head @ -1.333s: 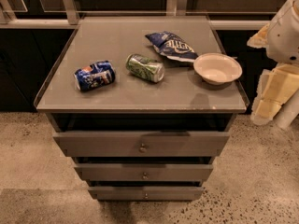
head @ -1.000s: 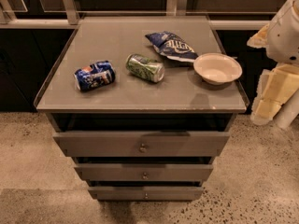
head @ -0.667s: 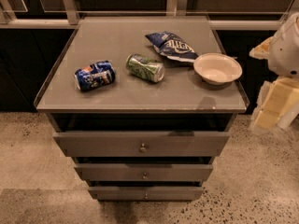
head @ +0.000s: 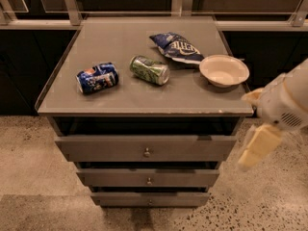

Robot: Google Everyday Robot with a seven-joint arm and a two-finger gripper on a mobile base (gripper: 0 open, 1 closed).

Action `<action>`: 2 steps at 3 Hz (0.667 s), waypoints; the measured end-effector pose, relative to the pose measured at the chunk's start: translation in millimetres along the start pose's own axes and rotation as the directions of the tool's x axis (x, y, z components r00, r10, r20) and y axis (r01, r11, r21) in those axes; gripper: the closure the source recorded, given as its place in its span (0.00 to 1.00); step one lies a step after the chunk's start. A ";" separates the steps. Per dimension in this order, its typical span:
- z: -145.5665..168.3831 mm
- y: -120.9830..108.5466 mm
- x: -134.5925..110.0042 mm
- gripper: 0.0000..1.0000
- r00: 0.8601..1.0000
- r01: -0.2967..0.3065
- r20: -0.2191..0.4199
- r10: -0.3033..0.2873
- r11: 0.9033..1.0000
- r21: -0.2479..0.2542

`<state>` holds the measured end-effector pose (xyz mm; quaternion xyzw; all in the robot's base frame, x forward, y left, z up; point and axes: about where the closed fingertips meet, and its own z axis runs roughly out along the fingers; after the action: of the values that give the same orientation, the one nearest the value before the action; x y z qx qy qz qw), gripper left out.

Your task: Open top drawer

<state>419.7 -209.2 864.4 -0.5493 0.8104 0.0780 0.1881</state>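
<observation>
Camera view looked down on the cabinet from the front, and we take it from the near side. Nearest and lowest sat two narrower drawer fronts (head: 183, 178). Above them was the top drawer (head: 106, 149), the widest front, directly under the counter (head: 125, 100) edge with a dark gap over it. We could not tell whether it was fully shut or already a little way out.

Its flat matte front offered no lip. The one hold we saw was the small round knob (head: 147, 152) at centre. We judged the knob hard, smooth and easy to slip off, so it would need a pinch behind its head. The shallow box should slide lightly.

The gripper (head: 250, 129) hung right of the cabinet a little above counter height, well apart from the knob, its fingers (head: 260, 146) spread wide and holding nothing. The arm was cut off at the right edge.

Farther back on the counter lay a blue can (head: 97, 77), a green can (head: 149, 70), a chip bag (head: 175, 47) and a bowl (head: 224, 70). The drawer's inside was hidden.
</observation>
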 end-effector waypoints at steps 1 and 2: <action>60.8 13.9 3.2 0.00 0.999 -0.035 0.026 0.038 0.993 -0.115; 60.3 14.2 5.6 0.00 0.999 -0.043 0.022 0.046 0.994 -0.103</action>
<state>418.0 -188.5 805.7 -0.5391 0.8150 0.1306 0.1678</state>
